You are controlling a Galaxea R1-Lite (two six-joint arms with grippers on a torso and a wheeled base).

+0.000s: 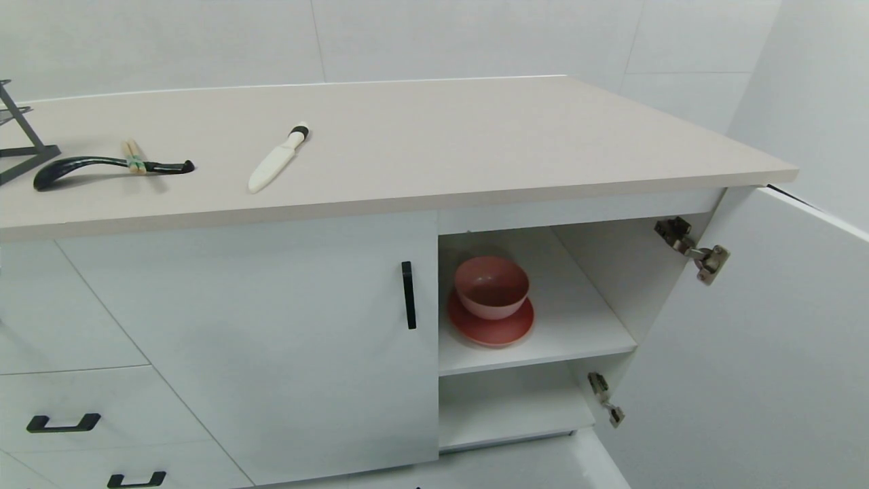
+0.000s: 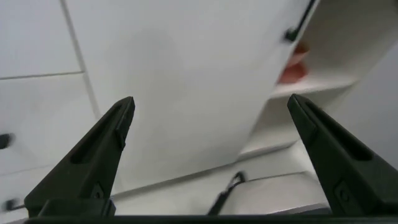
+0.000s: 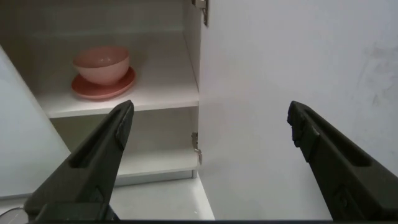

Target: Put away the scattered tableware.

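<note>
The pink bowl (image 1: pixel 491 285) sits on the red plate (image 1: pixel 490 326), and both rest on the top shelf (image 1: pixel 577 339) inside the cupboard (image 1: pixel 611 272), so we think these two are put away. Up on the counter (image 1: pixel 475 142) three things wait for us. The white knife (image 1: pixel 277 157) lies alone, well apart from the other two. Farther to our left lies the black spoon (image 1: pixel 102 166), and the chopsticks (image 1: pixel 134 157) lie across its handle, touching it. A dark rack (image 1: pixel 20 146) stands just beside the spoon at the counter's left end. The open door (image 1: pixel 747 353) swings out to our right, and the shut door (image 1: pixel 271 339) is next to the shelf on our left. Our right gripper (image 3: pixel 210 107) hangs low in front of the open cupboard, spread wide with nothing in it, and it looks in at the bowl and plate. Our left gripper (image 2: pixel 210 102) is spread wide too, with nothing in it, and faces the shut door. We think we are between jobs: one pair is stored, and the next thing must be fetched. For that we need to lift an arm up over the counter and come down on the knife, which is closest. It lies flat and thin, so we must pinch it across its narrow sides and hold it firmly, or it may slip.
</note>
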